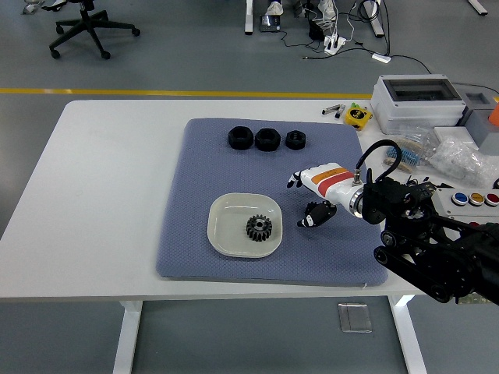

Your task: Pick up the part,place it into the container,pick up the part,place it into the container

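A small black toothed gear [258, 227] lies flat in the middle of a shallow white rounded-square dish [222, 234], which sits on the near part of a blue-grey textured mat [203, 179]. Three black ring-shaped nut-like parts [266, 139] stand in a row along the mat's far edge, close together, well apart from the dish.
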